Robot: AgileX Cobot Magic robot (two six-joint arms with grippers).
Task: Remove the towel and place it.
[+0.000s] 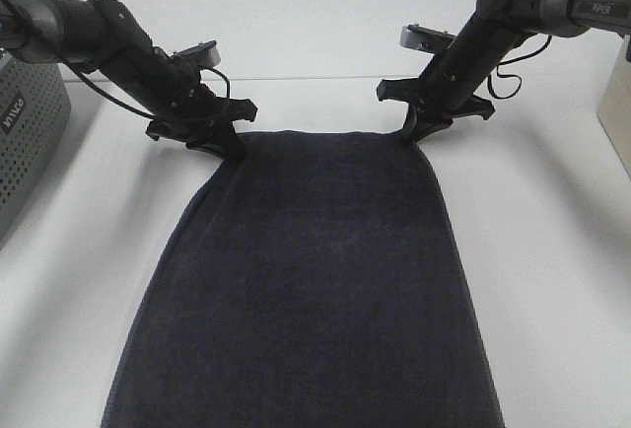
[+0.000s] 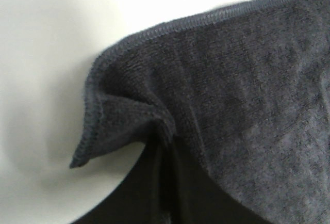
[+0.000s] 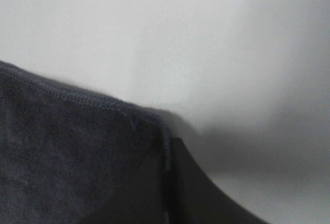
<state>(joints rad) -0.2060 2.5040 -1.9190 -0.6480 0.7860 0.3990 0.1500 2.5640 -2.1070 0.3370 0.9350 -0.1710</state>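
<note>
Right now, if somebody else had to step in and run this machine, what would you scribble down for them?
Left gripper: shut on the towel, at its far left corner.
Right gripper: shut on the towel's far right corner.
Towel: spread over the white table, its near end running out of the high view. A grey basket stands at the left edge.
Done: both far corners are pinched.
Left: lift the towel away and set it down; the pictures do not show where.

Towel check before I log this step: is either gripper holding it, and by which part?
Both. The left gripper pinches the towel's far left corner, the right gripper its far right corner.
</note>
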